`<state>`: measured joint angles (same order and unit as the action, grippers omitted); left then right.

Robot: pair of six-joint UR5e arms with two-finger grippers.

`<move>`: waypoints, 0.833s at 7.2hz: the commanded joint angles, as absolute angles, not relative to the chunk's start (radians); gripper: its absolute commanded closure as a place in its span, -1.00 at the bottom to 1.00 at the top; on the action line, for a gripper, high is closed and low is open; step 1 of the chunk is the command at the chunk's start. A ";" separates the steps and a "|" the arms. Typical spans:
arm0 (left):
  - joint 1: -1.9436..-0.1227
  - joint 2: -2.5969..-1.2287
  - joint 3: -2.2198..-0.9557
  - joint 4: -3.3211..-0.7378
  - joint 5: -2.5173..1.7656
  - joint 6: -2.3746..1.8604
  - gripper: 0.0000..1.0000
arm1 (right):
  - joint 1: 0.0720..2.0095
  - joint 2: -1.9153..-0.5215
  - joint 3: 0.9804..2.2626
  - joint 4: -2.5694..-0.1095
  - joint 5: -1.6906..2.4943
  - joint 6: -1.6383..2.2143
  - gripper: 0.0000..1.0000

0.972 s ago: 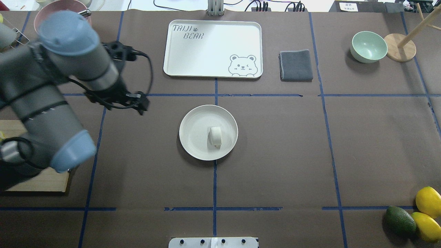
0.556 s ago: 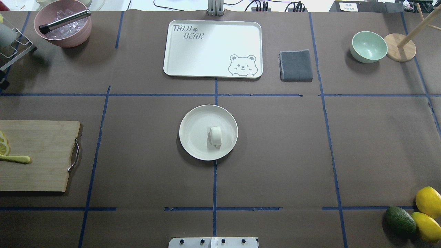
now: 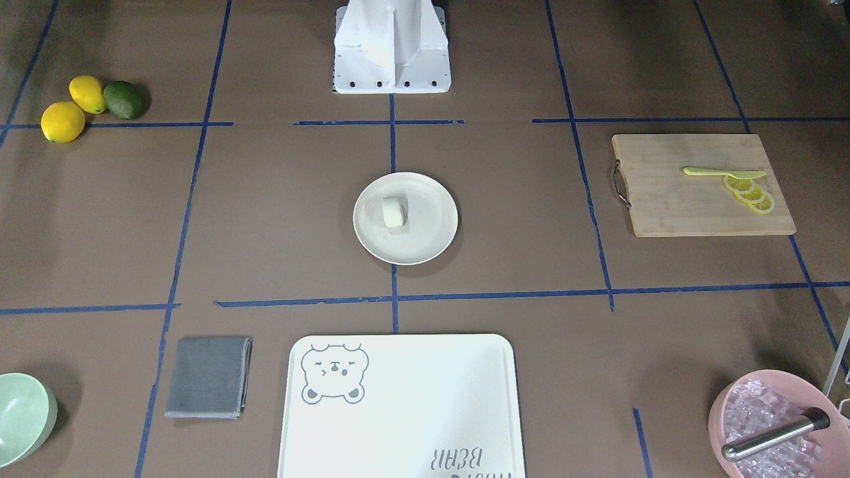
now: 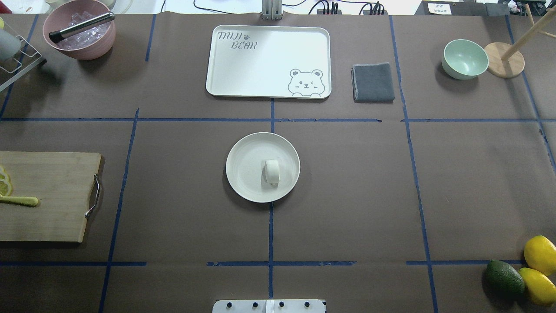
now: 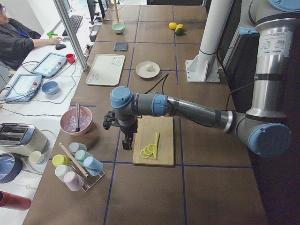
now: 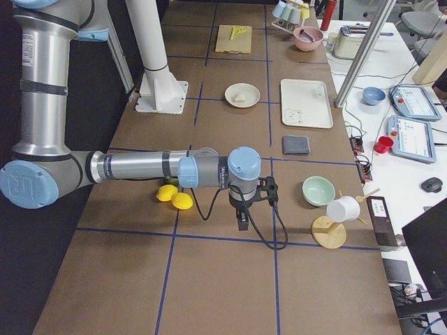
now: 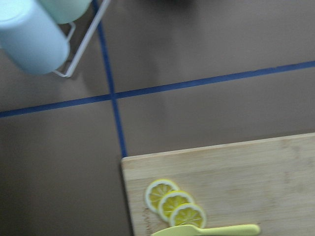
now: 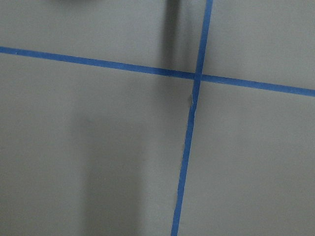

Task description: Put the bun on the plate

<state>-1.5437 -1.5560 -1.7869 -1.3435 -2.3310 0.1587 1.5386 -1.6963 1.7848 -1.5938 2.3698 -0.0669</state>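
Found the bun [image 4: 272, 172] resting on the plate [image 4: 243, 152], seemingly on its side, a little off centre toward 4 o'clock in the overhead view, with nothing touching it. Looked small, white and stubby, smooth and matte, rounded at the edges, well inside the raised rim.

Saw no arm over the worktop [image 4: 347, 195] from overhead; had seen the left arm there a second earlier, stretched across at about 9 to 10 o'clock of the plate. Judged from that a release and a retreat, and the placing as good as done.

Picked out the left gripper [image 5: 126, 142] in the left side view only, hanging by the edge of the cutting board [image 4: 52, 195], at 9 o'clock of the plate, near the lemon slices [image 7: 174, 204]; could not tell the spread of its fingers. Likewise the right gripper [image 6: 242, 222], low over the worktop and well apart from the plate: could not tell.
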 commanded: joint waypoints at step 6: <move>-1.568 -1.490 -1.729 -1.445 -2.350 0.074 -1.00 | 1.539 -1.695 1.781 -1.594 2.370 -0.066 -1.00</move>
<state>-1.5707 -1.4912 -1.7310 -1.4411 -2.3496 0.0708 1.5386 -1.6951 1.7821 -1.5938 2.3700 -0.0660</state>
